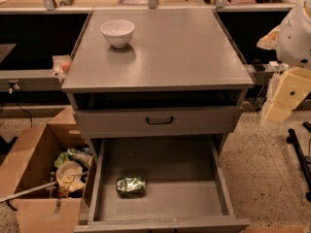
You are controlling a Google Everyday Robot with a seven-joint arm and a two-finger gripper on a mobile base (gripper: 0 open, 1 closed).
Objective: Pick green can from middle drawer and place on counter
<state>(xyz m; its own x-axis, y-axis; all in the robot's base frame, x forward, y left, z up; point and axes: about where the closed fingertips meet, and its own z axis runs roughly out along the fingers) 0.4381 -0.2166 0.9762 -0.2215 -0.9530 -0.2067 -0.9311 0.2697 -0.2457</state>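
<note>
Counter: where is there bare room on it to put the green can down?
The counter is bare everywhere except its rear left, where the white bowl stands; front and right are free. The middle drawer floor is bare around the green can. The end effector hangs beyond the counter's right edge.

We see the counter [194, 52] as matt grey metal with a faint sheen, and the middle drawer [165, 159] shares that smooth dull finish, while the green can [130, 185] lying in it is shiny mottled metal. The white bowl [117, 32] looks glossy, the box [26, 161] is plain brown cardboard, and the gripper [276, 111], at the right edge beside the counter, looks like smooth cream plastic.
</note>
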